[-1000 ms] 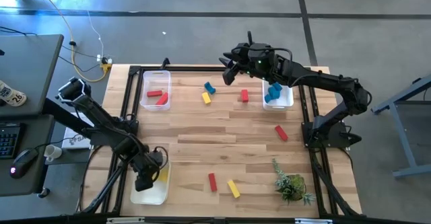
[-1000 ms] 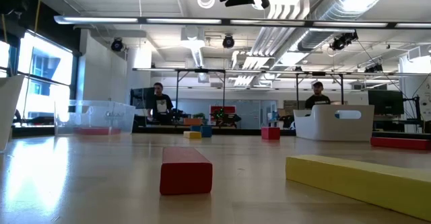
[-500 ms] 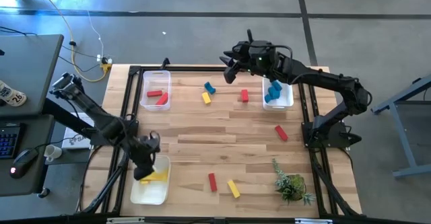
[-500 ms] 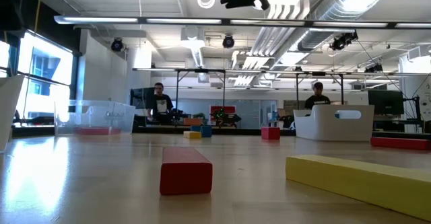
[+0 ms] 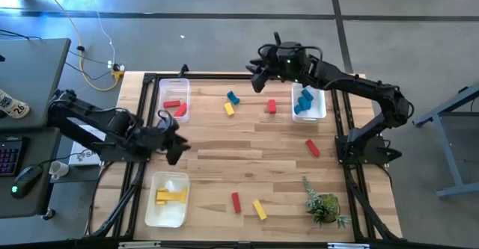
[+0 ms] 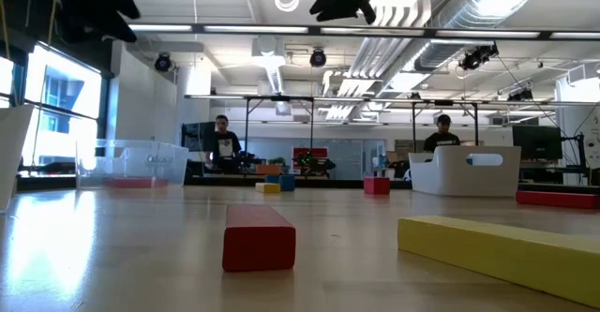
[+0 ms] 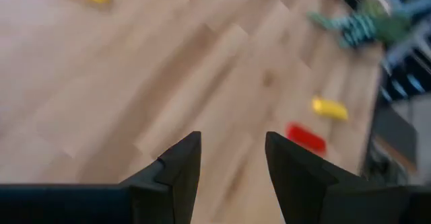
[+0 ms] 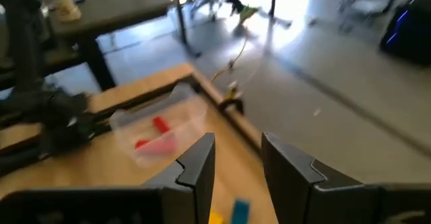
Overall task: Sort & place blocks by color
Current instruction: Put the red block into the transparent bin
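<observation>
Above the table both grippers — left [image 5: 174,138], right [image 5: 257,71] — hold empty jaws apart.

A grey concrete floor [image 5: 224,2] surrounds the pale wooden plank table [image 5: 247,159]. Beyond the table, exposed silver ceiling ducts [image 6: 487,3] hang above bright windows [image 6: 56,101].

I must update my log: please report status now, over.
Left end effector open, empty, over bare table. Right end effector empty, hovering at far edge. Loose blocks: near red bar, yellow bar. Nothing in the way.
</observation>
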